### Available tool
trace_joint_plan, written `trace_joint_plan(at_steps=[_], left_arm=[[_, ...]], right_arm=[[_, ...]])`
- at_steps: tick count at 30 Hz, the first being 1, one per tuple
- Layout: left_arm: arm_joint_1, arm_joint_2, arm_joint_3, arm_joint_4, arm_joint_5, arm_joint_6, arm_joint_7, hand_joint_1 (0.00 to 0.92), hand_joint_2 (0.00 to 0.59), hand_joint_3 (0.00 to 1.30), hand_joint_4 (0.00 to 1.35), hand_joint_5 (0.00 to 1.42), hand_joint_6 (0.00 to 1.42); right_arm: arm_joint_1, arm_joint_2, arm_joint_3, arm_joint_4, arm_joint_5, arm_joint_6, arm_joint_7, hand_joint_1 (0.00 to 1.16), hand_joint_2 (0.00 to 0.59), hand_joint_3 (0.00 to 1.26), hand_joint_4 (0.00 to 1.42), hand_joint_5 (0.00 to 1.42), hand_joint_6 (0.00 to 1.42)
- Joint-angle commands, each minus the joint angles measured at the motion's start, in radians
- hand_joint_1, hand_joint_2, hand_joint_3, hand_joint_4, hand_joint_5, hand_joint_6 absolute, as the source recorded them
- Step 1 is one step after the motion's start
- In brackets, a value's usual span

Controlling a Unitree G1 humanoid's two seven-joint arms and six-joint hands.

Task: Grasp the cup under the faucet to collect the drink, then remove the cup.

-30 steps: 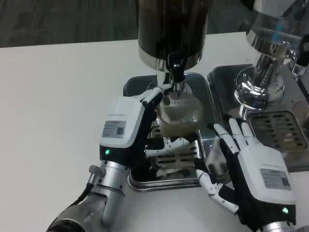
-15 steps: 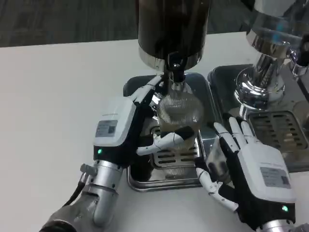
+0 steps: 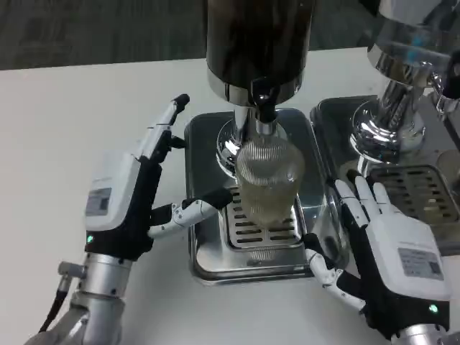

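While you look down through the head view, you have these items on the white surface (image 3: 86, 93).

Cup (image 3: 268, 181): clear, ribbed, upright on the slotted grate (image 3: 262, 231) of the steel drip tray (image 3: 208, 266), directly beneath the faucet (image 3: 264, 115) of the dark drink dispenser (image 3: 257, 43). Pale liquid shows in its lower part. No hand touches it.

Left hand (image 3: 133, 198): to the left of the tray, fingers spread apart and holding nothing. One finger points up toward the tray's far-left corner; another reaches sideways over the tray's left edge, its tip near the cup but apart from it.

Right hand (image 3: 384, 248): at the tray's right edge, near its front corner, fingers spread and extended, holding nothing. Its upper fingertips lie to the right of the cup, with tray surface visible between them and the cup.

Second dispenser (image 3: 402, 65): chrome, at the right edge of your frame, standing in its own drip tray (image 3: 417, 190) with a slotted grate, just beside the first tray.
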Motion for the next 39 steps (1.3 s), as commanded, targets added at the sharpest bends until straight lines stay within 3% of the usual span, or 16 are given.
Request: trace_joint_plan(at_steps=[1, 6, 12, 15, 21, 29, 34, 39], left_arm=[[0.079, 0.048, 0.056, -0.117, -0.042, -0.052, -0.065, 0.000, 0.031, 0.04, 0.02, 0.27, 0.18], [0.153, 0.089, 0.127, -0.250, -0.152, -0.138, -0.213, 0.000, 0.052, 0.01, 0.00, 0.19, 0.12], [0.170, 0.127, 0.189, -0.412, -0.286, -0.186, -0.446, 0.000, 0.071, 0.00, 0.00, 0.18, 0.17], [0.151, 0.137, 0.215, -0.460, -0.282, -0.190, -0.517, 0.000, 0.078, 0.01, 0.00, 0.19, 0.17], [0.079, 0.091, 0.215, -0.416, -0.402, -0.208, -0.704, 0.000, 0.093, 0.05, 0.00, 0.22, 0.18], [-0.014, 0.000, 0.212, -0.332, -0.402, -0.209, -0.804, 0.000, 0.102, 0.07, 0.00, 0.23, 0.18], [-0.044, -0.020, 0.216, -0.316, -0.320, -0.215, -0.801, 0.000, 0.110, 0.09, 0.00, 0.22, 0.16], [-0.076, -0.061, 0.199, -0.264, -0.331, -0.209, -0.841, 0.000, 0.110, 0.10, 0.00, 0.21, 0.16]], right_arm=[[-0.017, -0.003, -0.010, 0.036, 0.016, -0.007, -0.025, 0.25, 0.423, 0.04, 0.00, 0.00, 0.13], [-0.028, -0.008, -0.013, 0.056, 0.032, -0.020, -0.034, 0.25, 0.414, 0.00, 0.00, 0.00, 0.13], [-0.047, -0.001, -0.031, 0.089, 0.109, -0.058, -0.032, 0.25, 0.415, 0.00, 0.00, 0.00, 0.13], [-0.057, -0.001, -0.032, 0.103, 0.128, -0.066, -0.036, 0.25, 0.419, 0.00, 0.00, 0.00, 0.13], [-0.059, 0.001, -0.027, 0.103, 0.128, -0.062, -0.042, 0.25, 0.422, 0.00, 0.00, 0.00, 0.13], [-0.048, 0.012, -0.029, 0.091, 0.123, -0.051, -0.058, 0.25, 0.425, 0.00, 0.00, 0.00, 0.13], [-0.034, 0.019, -0.031, 0.081, 0.120, -0.044, -0.069, 0.25, 0.424, 0.00, 0.00, 0.00, 0.13], [-0.016, 0.025, -0.034, 0.069, 0.114, -0.038, -0.079, 0.25, 0.424, 0.00, 0.00, 0.00, 0.13]])
